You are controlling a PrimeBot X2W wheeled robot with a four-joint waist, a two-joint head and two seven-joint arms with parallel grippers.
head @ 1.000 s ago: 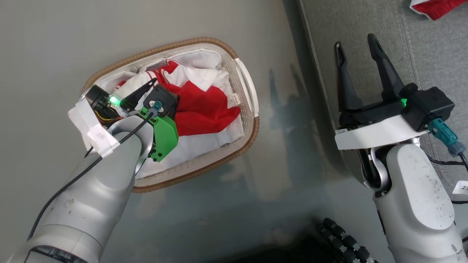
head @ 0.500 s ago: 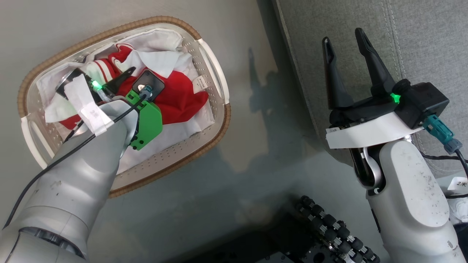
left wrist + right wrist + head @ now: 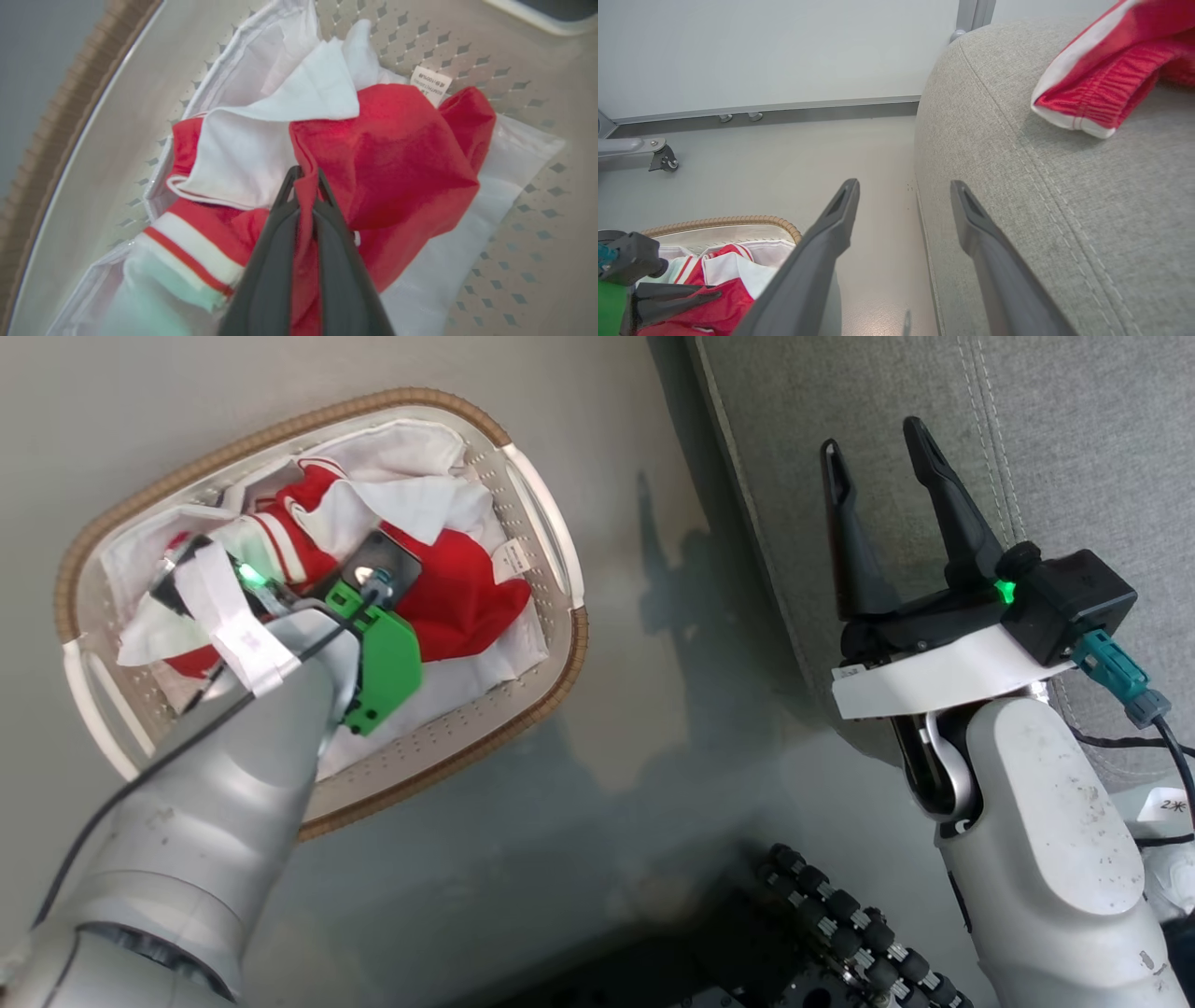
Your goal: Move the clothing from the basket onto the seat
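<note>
1. My left gripper (image 3: 306, 179) is down inside the basket (image 3: 317, 415). Its jaws are clenched on a fold of the clothing (image 3: 402, 154), with red cloth visibly pinched between the two fingers.
2. The clothing lies bunched in the basket on top of a white sheet (image 3: 448, 275) that lines it. In the left wrist view a red-and-white striped cuff (image 3: 191, 252) sits left of my fingers. A small white label (image 3: 430, 80) rests against the perforated wall.
3. The basket stands on the grey floor (image 3: 653, 756) beside the seat (image 3: 1074, 448), with a strip of floor between them. The two do not touch.
4. My right gripper (image 3: 873, 441) hangs at the seat's near edge. In the right wrist view one finger is over the floor and the other over the grey fabric. The jaws are spread wide with nothing between them.
5. A second red garment (image 3: 1106, 79) with white trim lies on the seat, well apart from the basket and beyond my right fingers.
6. The grasped fold is not yet raised off the pile.
</note>
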